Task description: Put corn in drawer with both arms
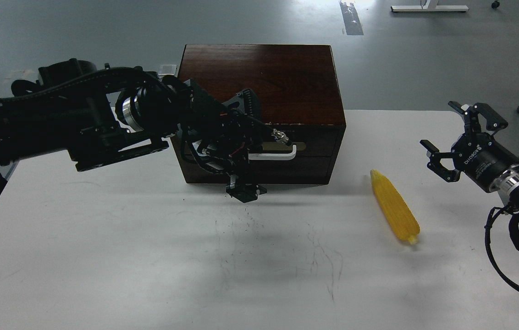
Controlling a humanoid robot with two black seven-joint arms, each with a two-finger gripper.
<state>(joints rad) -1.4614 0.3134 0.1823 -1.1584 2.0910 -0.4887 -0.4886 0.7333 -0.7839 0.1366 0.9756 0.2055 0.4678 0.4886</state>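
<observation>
The yellow corn [394, 206] lies on the white table [149, 256], right of the box, stub end towards me. The dark brown box [282, 78] stands at the table's back; its drawer [314, 158] looks shut, with the white bar handle [275, 155] partly showing. My left gripper [241, 189] hangs in front of the drawer's left part, by the handle's left end; it is dark and its fingers cannot be told apart. My right gripper [439, 126] is open and empty, above the table to the right of the corn.
The left arm [80, 123] crosses over the table's back left and hides the box's left front. A black cable [493, 256] loops by the right edge. Faint scuff marks [287, 252] mark the table's middle. Grey floor lies behind.
</observation>
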